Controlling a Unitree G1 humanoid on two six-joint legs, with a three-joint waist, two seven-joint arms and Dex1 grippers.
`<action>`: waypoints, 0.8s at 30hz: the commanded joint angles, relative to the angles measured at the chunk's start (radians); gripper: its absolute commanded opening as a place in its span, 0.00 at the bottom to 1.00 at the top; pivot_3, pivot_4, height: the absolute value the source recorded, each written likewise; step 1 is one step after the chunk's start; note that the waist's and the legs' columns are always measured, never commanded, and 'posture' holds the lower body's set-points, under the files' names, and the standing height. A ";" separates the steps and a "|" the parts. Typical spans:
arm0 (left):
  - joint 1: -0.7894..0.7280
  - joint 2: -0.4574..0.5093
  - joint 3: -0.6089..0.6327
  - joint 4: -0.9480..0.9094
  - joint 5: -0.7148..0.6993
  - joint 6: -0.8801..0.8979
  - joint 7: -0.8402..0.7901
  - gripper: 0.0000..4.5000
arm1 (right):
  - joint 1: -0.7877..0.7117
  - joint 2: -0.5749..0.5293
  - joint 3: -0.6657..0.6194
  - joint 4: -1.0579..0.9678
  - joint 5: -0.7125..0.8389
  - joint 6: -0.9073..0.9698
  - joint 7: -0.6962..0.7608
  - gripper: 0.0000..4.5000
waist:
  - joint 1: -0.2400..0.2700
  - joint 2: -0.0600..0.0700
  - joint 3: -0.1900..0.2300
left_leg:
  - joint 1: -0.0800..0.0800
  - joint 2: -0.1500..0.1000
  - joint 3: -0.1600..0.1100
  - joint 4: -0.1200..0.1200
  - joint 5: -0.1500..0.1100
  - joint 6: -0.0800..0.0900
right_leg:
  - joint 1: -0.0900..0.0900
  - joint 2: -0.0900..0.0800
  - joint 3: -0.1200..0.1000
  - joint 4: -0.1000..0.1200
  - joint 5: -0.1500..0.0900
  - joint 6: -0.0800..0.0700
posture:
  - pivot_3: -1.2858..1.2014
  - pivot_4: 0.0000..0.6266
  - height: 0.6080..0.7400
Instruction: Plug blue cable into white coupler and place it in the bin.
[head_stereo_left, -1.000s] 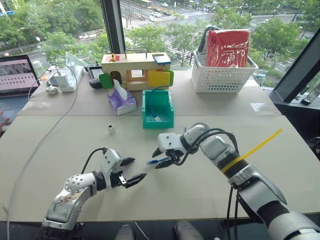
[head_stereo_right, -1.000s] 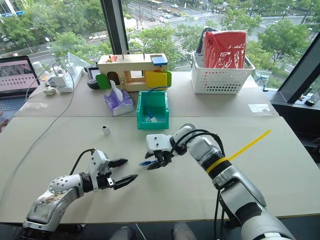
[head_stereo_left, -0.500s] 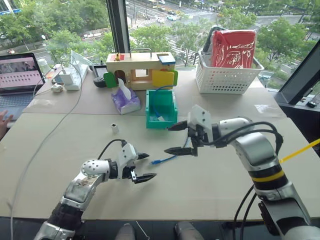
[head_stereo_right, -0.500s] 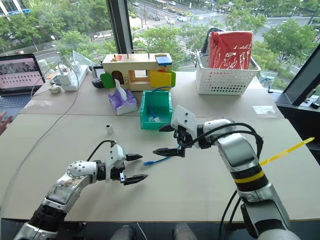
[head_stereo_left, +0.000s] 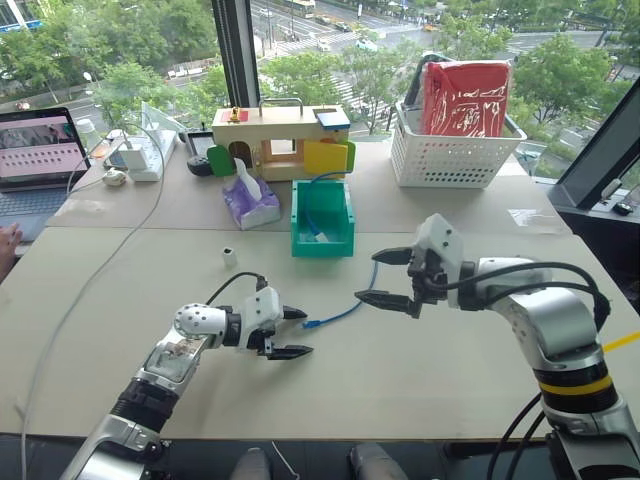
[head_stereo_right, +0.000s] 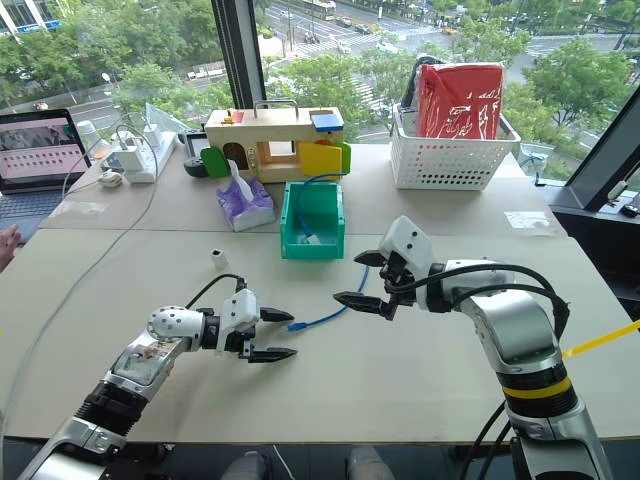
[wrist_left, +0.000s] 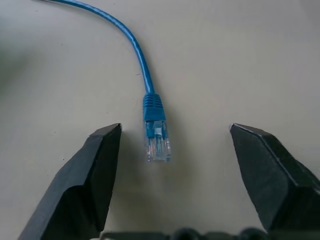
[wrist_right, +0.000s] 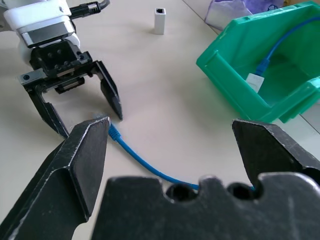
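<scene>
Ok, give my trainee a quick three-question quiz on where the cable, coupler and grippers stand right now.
1. True or false: the blue cable lies loose on the table.
2. The white coupler stands: A) in the bin, B) upright on the table, C) in a gripper?
3. Which gripper has the cable's plug between its open fingers?

Key: 1 true. 2 B. 3 the left gripper; the right gripper hangs open, holding nothing.
</scene>
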 joint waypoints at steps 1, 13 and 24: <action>0.013 -0.014 -0.017 0.001 -0.015 0.064 -0.030 0.45 | 0.006 -0.040 -0.037 -0.057 0.033 0.051 -0.021 1.00 | 0.002 0.000 0.000 | 0.000 0.000 0.000 0.000 0.000 0.000 | 0.000 0.000 0.000 0.000 0.000 0.000 | 0.52 0.24 0.94; -0.088 -0.125 -0.007 -0.083 0.020 0.077 0.077 0.01 | 0.211 -0.047 -0.425 -0.162 0.339 0.418 -0.122 1.00 | 0.020 -0.001 0.000 | -0.002 0.000 -0.001 0.000 0.000 0.000 | 0.000 0.000 0.000 -0.002 0.000 0.000 | 0.52 0.24 0.94; -0.092 -0.249 -0.059 -0.222 -0.002 0.116 0.133 0.01 | 0.270 0.406 -0.768 -0.348 0.621 0.856 -0.499 1.00 | 0.009 0.000 0.000 | -0.003 -0.001 -0.002 0.000 0.000 0.000 | 0.000 0.000 0.000 -0.001 0.004 -0.005 | 0.52 0.24 0.94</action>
